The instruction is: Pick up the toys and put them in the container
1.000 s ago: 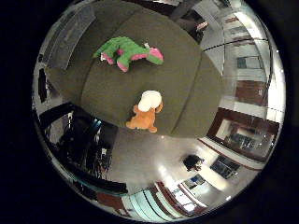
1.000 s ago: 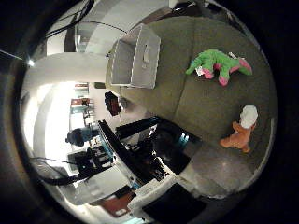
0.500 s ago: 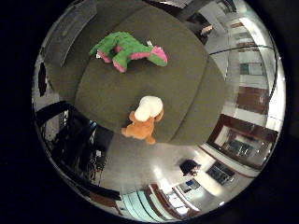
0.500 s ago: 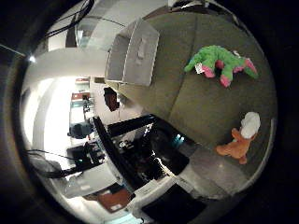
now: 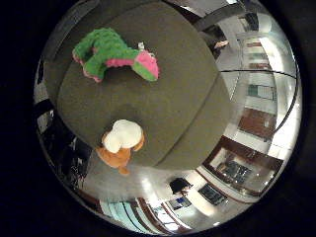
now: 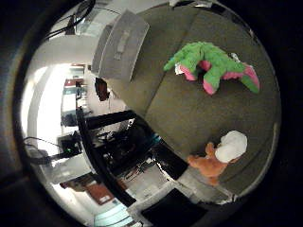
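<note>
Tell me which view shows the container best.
The thumb side palm view: the white container shows there, sitting on the olive couch away from the green dinosaur toy and the orange toy. The little finger side view shows both toys on the couch but only part of the container.

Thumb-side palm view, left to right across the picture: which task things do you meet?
Pale grey plastic container → green and pink plush dinosaur, with the orange plush toy in a white cap beside the olive couch's front edge.
</note>
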Motion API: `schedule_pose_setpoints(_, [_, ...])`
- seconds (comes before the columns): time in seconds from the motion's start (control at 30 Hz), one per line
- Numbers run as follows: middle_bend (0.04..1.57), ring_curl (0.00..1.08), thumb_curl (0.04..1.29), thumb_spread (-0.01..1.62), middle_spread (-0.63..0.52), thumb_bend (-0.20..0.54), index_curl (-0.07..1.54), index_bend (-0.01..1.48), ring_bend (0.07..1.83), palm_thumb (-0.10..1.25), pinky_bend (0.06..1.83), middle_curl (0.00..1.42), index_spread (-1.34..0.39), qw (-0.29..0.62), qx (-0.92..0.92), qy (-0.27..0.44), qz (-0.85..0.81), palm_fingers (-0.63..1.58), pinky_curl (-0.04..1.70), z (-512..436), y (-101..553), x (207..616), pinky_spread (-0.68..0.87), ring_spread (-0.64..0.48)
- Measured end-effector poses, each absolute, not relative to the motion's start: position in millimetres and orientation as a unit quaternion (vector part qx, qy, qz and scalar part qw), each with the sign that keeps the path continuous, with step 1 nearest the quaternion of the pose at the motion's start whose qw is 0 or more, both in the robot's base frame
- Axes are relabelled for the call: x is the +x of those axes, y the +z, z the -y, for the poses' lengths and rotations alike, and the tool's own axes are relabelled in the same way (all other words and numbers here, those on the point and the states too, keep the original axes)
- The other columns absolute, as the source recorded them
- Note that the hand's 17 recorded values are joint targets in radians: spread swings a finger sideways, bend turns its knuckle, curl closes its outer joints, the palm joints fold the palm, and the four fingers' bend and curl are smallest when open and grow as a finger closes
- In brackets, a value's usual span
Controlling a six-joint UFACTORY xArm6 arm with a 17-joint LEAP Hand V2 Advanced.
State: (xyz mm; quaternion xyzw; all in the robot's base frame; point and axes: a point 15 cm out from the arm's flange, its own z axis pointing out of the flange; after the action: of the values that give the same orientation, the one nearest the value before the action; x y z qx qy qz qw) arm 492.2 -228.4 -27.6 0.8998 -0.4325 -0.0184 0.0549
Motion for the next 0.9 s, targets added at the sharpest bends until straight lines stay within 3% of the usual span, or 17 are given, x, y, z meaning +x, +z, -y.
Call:
schedule_pose_setpoints(0.47, [0.18, 0.28, 0.28, 1.00, 0.06, -0.031, 0.23, 0.15, 0.26, 0.43, 0.44, 0.30, -0.40, 0.058, 0.910, -0.030, 0.410, -0.05, 0.21, 212, -77, 518, 0.26, 0.14])
schedule_pose_setpoints(0.9, [0.18, 0.28, 0.28, 1.00, 0.06, -0.028, 0.23, 0.15, 0.26, 0.41, 0.44, 0.29, -0.39, 0.058, 0.912, -0.050, 0.403, -0.04, 0.19, 190, -110, 515, 0.25, 0.14])
